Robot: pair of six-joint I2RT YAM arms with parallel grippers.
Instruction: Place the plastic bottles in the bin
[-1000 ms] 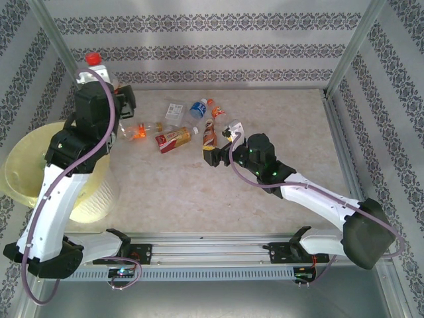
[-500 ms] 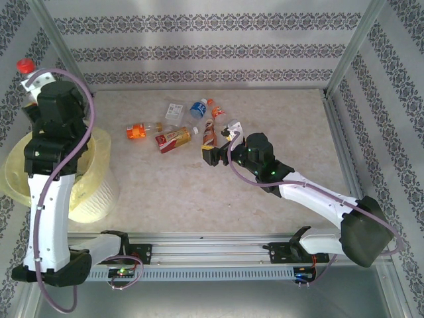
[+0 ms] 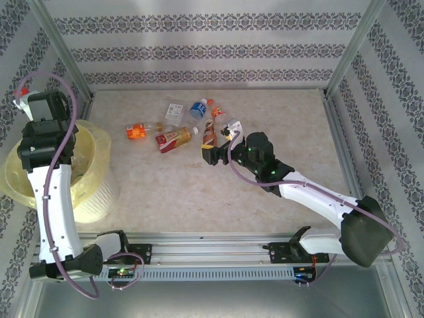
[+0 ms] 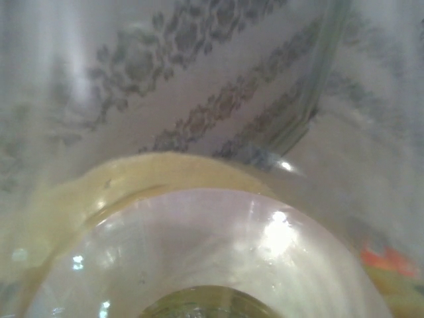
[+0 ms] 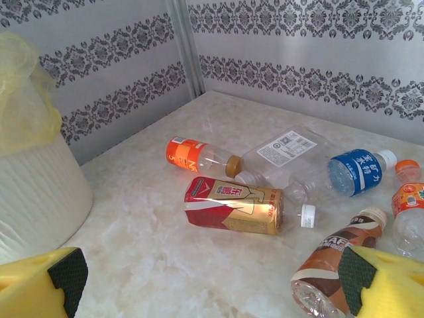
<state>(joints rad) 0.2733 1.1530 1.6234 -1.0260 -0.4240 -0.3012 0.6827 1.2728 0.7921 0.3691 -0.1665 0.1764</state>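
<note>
My left gripper [image 3: 28, 103] is raised over the far-left side of the pale-yellow bin [image 3: 99, 193], starting to open around a red-capped plastic bottle [image 3: 24, 89]. That bottle's clear base [image 4: 218, 252] sits very close in the left wrist view and hides the fingers. Several plastic bottles lie on the table: orange-label [image 5: 189, 154], red-and-gold [image 5: 235, 205], clear with a white label [image 5: 291, 152], blue-label [image 5: 358, 172] and brown [image 5: 328, 265]. My right gripper [image 5: 212, 291] hovers open just in front of them, the brown bottle [image 3: 209, 132] beside its right finger [image 5: 384, 285].
The bin wall [image 5: 33, 185] stands left of the bottle group. Another small orange bottle [image 5: 411, 199] lies at the right. Patterned walls and metal posts [image 3: 66, 53] enclose the table. Bare tabletop [image 3: 285, 119] stretches to the right of the bottles.
My left arm has swung left with the red-capped bottle, from over the table's back-left corner to above the bin. The right arm has hardly moved.
</note>
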